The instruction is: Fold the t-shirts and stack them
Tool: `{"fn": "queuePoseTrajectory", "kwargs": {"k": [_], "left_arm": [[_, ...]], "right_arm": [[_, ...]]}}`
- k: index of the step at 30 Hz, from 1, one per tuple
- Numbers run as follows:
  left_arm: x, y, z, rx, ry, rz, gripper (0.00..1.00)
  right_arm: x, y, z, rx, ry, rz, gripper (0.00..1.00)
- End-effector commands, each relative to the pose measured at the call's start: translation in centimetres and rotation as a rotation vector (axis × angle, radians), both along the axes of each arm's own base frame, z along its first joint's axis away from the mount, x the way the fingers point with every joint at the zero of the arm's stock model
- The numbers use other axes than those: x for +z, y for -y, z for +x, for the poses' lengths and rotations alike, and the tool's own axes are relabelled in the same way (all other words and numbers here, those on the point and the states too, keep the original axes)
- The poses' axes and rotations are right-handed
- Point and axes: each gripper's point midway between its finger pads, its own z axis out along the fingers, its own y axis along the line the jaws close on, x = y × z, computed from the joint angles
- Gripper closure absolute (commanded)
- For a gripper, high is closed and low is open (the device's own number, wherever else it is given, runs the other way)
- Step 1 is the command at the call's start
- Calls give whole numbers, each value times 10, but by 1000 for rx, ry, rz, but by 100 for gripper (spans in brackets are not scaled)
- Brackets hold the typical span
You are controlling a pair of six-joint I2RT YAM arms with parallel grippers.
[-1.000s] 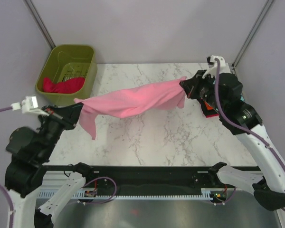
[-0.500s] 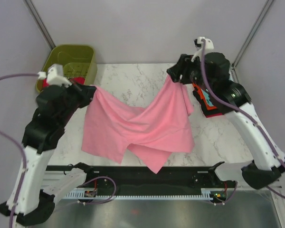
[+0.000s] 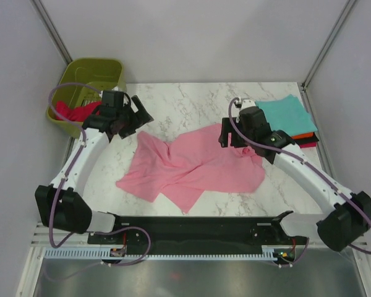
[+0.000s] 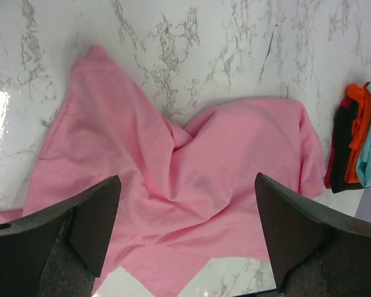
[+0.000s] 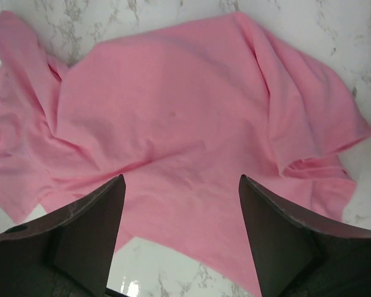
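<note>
The left tool [image 4: 185, 232] hung over the counter with its jaws spread wide and nothing between them. The right tool [image 5: 180, 232] stood the same way, wide apart and empty.

Beneath both lay the soft light pink cloth t-shirt [image 3: 198, 164], crumpled in the middle of the white marble-patterned counter [image 3: 191, 99]. Its left part was bunched into a ridge, and a deep crease ran where two lobes met. Near the front edge the cloth seemed doubled over, though which layer lay uppermost could not be told.

A pinch aimed at that crease would probably have caught two layers, so the shirt would have risen as a bundle instead of spreading. Elsewhere the thin cloth lay flat on a hard, glossy surface, and fingers closing there might have slid off the hem and shut on nothing.

The shirt's right sleeve lay near the flat stack of folded t-shirts [image 3: 287, 117], teal on top with orange and darker edges beneath. Dragging the shirt that way might have nudged the stack askew.

The crimson red t-shirt [image 3: 71, 111] sat well apart in the olive-green plastic basket [image 3: 80, 69].
</note>
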Motion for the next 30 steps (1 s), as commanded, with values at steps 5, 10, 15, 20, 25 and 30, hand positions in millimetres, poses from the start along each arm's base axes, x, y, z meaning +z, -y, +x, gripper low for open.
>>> {"fn": "queuePoseTrajectory", "kwargs": {"k": [5, 10, 15, 20, 25, 30], "left_arm": [[-20, 5, -40, -31, 110, -78, 6], [-52, 3, -62, 7, 133, -131, 6], [-85, 5, -70, -1, 107, -150, 7], [-89, 11, -68, -34, 106, -166, 2], [-86, 19, -63, -64, 102, -190, 2], [-79, 24, -60, -99, 133, -209, 4]], "right_arm": [[-28, 38, -19, -169, 99, 19, 23], [-77, 25, -8, -173, 12, 21, 28], [-101, -13, 3, -68, -41, 113, 27], [-118, -35, 11, -24, -65, 55, 27], [-143, -63, 26, 25, -103, -39, 29], [-156, -87, 37, 54, -90, -138, 29]]}}
